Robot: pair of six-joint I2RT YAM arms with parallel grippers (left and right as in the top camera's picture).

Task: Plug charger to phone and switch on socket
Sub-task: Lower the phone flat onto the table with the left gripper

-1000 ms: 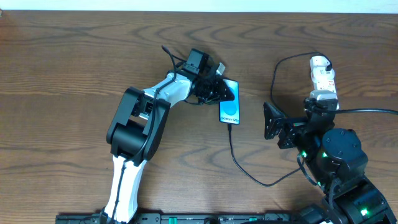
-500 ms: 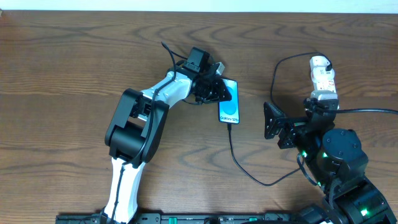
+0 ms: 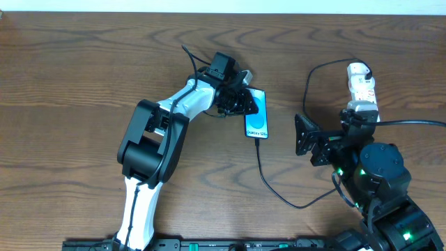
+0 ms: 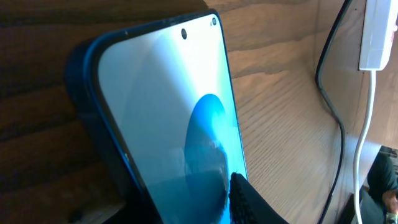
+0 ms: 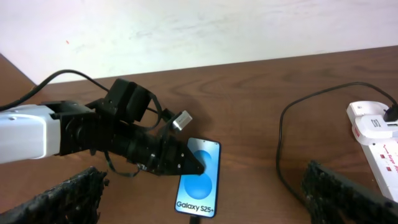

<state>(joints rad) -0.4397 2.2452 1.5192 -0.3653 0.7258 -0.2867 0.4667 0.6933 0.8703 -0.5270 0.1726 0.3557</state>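
Observation:
The phone [image 3: 258, 118] lies on the wooden table with its light-blue screen up, reading "Galaxy S25+" in the right wrist view [image 5: 202, 186]. My left gripper [image 3: 244, 103] is partly open over the phone's upper left part, with one fingertip on the screen [image 4: 245, 199]. The charger's thin black cable [image 3: 268, 185] has its small plug [image 3: 256, 141] at the phone's bottom edge. It loops right and up to a black adapter [image 5: 392, 113] in the socket [image 3: 361, 85], a white power strip with red marks. My right gripper [image 3: 310, 143] is wide open and empty, between phone and socket.
The strip's white cord [image 4: 367, 124] and the black cable [image 4: 329, 93] run along the table right of the phone. My right wrist [image 3: 380, 174] sits just below the socket. The table's far edge meets a pale wall [image 5: 217, 31].
The left arm has shifted very slightly to the left. The phone, the cable and the right arm look unchanged.

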